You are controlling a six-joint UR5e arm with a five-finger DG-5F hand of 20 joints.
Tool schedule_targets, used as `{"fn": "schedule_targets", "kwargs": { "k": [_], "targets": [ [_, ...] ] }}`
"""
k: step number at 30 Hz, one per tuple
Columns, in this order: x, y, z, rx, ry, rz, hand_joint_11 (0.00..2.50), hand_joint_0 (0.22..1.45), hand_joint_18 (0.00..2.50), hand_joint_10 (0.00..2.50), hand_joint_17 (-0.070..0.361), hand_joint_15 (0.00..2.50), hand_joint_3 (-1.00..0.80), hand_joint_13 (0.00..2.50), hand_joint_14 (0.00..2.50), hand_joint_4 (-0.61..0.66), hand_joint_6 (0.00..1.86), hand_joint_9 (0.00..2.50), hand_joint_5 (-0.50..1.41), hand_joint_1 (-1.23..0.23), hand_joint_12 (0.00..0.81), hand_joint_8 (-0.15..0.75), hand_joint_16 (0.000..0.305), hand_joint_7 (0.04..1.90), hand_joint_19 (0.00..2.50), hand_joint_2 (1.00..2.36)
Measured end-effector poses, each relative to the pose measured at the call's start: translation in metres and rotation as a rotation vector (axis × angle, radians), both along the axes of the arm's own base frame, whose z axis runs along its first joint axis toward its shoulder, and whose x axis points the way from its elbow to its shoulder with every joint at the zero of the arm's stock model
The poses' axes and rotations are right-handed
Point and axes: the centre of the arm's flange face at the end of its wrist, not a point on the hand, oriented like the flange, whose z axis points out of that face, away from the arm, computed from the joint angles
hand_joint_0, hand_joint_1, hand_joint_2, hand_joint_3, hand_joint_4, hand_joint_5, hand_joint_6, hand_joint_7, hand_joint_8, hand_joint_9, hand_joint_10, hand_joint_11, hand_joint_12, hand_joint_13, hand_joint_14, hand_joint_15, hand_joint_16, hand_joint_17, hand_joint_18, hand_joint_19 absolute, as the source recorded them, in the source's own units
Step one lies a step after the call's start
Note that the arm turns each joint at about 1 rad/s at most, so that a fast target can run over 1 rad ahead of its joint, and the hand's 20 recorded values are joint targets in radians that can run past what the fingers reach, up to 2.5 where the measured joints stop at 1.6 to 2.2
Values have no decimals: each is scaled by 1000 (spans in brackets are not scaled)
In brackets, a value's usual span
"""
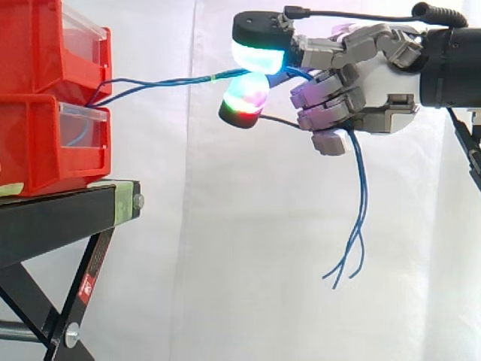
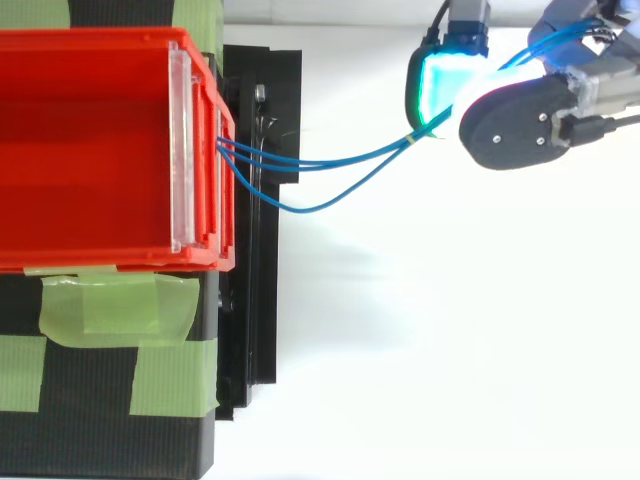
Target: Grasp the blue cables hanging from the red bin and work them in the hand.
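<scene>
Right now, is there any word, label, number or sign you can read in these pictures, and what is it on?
No text can be read.
The red sticker on the stand leg: print too small to read.
The red bins, green tape, hand and blue cables: no print visible.

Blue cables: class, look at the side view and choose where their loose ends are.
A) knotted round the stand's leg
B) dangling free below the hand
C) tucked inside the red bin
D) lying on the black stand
B: the blue cables run from the red bin to the hand, pinched between its glowing fingertips, and their ends hang loose below it, touching nothing.
</scene>
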Motion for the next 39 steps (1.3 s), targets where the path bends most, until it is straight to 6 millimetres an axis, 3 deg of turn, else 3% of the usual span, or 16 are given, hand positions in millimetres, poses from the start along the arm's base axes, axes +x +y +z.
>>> {"fn": "schedule_targets", "kwargs": {
  "k": [15, 39],
  "targets": [
    [0, 3, -2, 2, 12, 7, 2500, 946, 2500, 2500, 160, 2087, -102, 2079, 2500, 193, 814, 1926, -50, -564, 723, 577, 213, 1085, 736, 1030],
    [3, 6, 1, 31, -23, 34, 2500, 945, 2500, 2500, 160, 2087, 254, 2079, 2500, 213, 996, 1926, -112, -630, 723, 577, 213, 983, 736, 1009]
  ]
}}
